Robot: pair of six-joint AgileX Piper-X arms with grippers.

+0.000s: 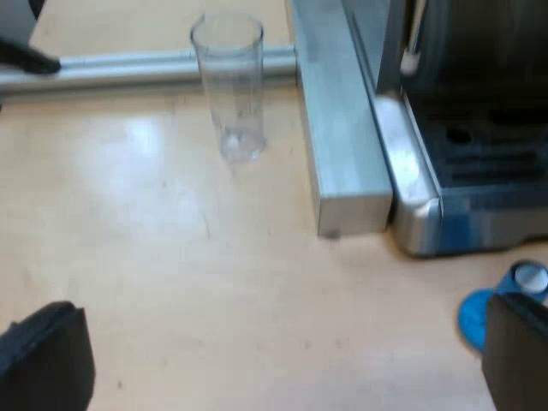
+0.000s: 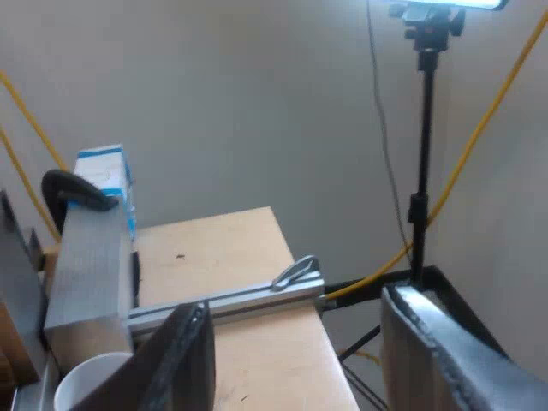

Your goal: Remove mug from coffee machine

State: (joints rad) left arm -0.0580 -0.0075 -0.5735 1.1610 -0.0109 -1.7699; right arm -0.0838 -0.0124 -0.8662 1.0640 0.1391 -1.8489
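A white mug (image 2: 88, 383) shows its rim just beside one finger (image 2: 181, 360) of my right gripper (image 2: 300, 364), below a grey metal block (image 2: 81, 274). That gripper is open and holds nothing; the mug lies outside its fingers. My left gripper (image 1: 282, 360) hangs open over bare wooden table, with nothing between its fingers. Beyond it stands an empty measuring glass (image 1: 229, 86), upright. The espresso machine (image 1: 479, 145) shows its metal base and dark drip tray, with no mug on the visible part. A blue tamper (image 1: 475, 318) lies on the table against one left finger (image 1: 518, 351).
An aluminium bar (image 1: 342, 128) runs along the machine's side, and a rail (image 1: 128, 68) crosses behind the glass. Near the right gripper are a rail (image 2: 231, 298) on the wooden table (image 2: 223, 248), a blue-and-white box (image 2: 107, 181), a lamp stand (image 2: 423, 171) and the table's edge.
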